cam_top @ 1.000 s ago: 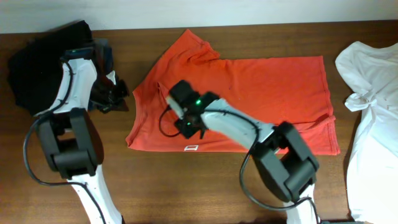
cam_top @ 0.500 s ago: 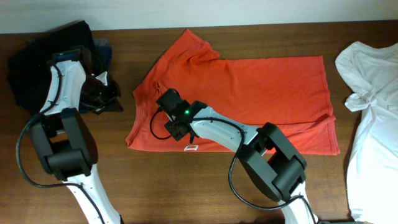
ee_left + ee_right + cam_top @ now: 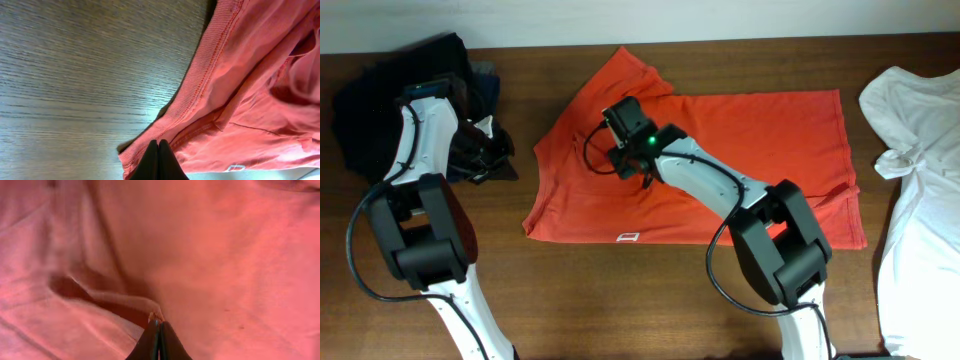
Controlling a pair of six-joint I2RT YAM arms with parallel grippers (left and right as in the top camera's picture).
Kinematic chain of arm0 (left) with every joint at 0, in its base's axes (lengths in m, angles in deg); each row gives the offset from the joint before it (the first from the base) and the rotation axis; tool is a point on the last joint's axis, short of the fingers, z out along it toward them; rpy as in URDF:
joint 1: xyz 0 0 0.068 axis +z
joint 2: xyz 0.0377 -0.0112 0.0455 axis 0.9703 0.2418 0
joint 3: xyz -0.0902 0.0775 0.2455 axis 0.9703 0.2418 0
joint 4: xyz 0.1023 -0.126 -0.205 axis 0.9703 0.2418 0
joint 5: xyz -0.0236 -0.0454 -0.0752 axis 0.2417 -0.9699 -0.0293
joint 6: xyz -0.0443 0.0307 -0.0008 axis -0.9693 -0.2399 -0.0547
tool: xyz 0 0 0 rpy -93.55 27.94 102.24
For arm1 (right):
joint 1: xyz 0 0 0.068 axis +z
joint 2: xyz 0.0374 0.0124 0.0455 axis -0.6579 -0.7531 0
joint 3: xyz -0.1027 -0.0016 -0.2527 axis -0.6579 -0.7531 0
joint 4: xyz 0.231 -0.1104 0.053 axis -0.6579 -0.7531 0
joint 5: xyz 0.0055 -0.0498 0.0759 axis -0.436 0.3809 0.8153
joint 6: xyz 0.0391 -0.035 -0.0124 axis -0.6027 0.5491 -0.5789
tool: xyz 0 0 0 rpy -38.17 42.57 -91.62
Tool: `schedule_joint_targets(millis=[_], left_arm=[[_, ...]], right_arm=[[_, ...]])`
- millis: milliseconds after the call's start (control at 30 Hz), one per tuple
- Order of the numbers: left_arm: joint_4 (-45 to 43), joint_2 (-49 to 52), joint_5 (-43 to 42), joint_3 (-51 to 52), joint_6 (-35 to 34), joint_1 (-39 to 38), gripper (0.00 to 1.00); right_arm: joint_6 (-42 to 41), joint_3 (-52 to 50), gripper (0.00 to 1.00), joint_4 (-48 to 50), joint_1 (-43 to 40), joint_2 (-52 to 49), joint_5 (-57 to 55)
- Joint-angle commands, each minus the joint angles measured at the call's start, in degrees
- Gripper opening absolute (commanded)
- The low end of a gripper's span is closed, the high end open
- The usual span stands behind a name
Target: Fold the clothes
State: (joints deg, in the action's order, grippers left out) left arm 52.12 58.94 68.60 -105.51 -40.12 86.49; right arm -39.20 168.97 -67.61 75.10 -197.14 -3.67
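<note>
- The T-shirt (image 3: 760, 150) lies mostly flat in the upper middle of the overhead frame. Its lower long edge looks turned in, and the upper sleeve sticks out.
- Your right gripper (image 3: 159, 325) is pressed closed over the shirt's left part, seemingly nipping a small ridge of cloth.
- Your left gripper (image 3: 158, 150) is closed, apparently on nothing, beside the dark pile (image 3: 380, 90) at upper left.
- My judgement is that you are early in the task, with the main folds left to do.
</note>
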Motion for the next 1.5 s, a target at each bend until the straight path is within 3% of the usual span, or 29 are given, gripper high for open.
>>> schedule_joint_targets(millis=[0, 333, 367, 400, 433, 500, 600, 700, 800, 833, 1133, 1233, 1333, 1467], left_arm=[[0.2, 0.1, -0.9, -0.1, 0.8, 0.3, 0.01], [0.9, 0.1, 0.2, -0.1, 0.8, 0.3, 0.01], [0.9, 0.1, 0.2, -0.1, 0.8, 0.3, 0.01], [0.9, 0.1, 0.2, -0.1, 0.8, 0.3, 0.01], [0.9, 0.1, 0.2, -0.1, 0.8, 0.3, 0.01], [0.9, 0.1, 0.2, -0.1, 0.8, 0.3, 0.01], [1.3, 0.1, 0.2, -0.1, 0.8, 0.3, 0.01], [1.3, 0.1, 0.2, -0.1, 0.8, 0.3, 0.01], [1.3, 0.1, 0.3, -0.1, 0.8, 0.3, 0.01], [1.3, 0.1, 0.2, -0.1, 0.8, 0.3, 0.01], [1.3, 0.1, -0.5, -0.1, 0.8, 0.0, 0.01], [-2.7, 0.2, -12.6, -0.1, 7.5, -2.9, 0.01], [-11.9, 1.7, -8.2, 0.2, 6.6, -9.7, 0.01], [-14.6, 4.9, -2.0, 0.2, 3.6, -12.0, 0.01]], right_arm=[[-0.4, 1.1, 0.04, 0.0, -3.1, 0.0, -1.9], [-0.4, 0.7, 0.08, 0.0, -4.1, -0.2, -1.9], [-0.9, 0.7, 0.16, 0.0, -4.1, -0.2, -1.6], [-2.4, 0.6, 0.34, 0.0, -4.1, -0.2, -1.6], [-2.5, 0.6, 0.45, 0.0, -4.0, -0.2, -1.6], [-5.7, 0.2, 0.46, 0.0, -4.0, -1.3, -1.4], [-6.7, 0.1, 0.45, 0.5, -4.0, -5.5, 0.1], [-6.7, 0.3, 0.2, 0.8, -4.0, -5.3, 0.0], [-6.7, 0.7, 0.15, 0.5, -5.3, -3.8, -3.1], [-6.7, 0.7, 0.05, -0.1, -6.4, -2.7, -3.1], [-8.0, 0.7, 0.04, -2.3, -6.9, -2.8, -1.2], [-8.0, 0.7, 0.05, -1.9, -6.9, -2.8, -0.7], [-8.0, 0.7, 0.04, -2.0, -6.9, -2.8, 0.1], [-8.0, 0.7, 0.04, -2.0, -6.9, -2.8, 0.1]])
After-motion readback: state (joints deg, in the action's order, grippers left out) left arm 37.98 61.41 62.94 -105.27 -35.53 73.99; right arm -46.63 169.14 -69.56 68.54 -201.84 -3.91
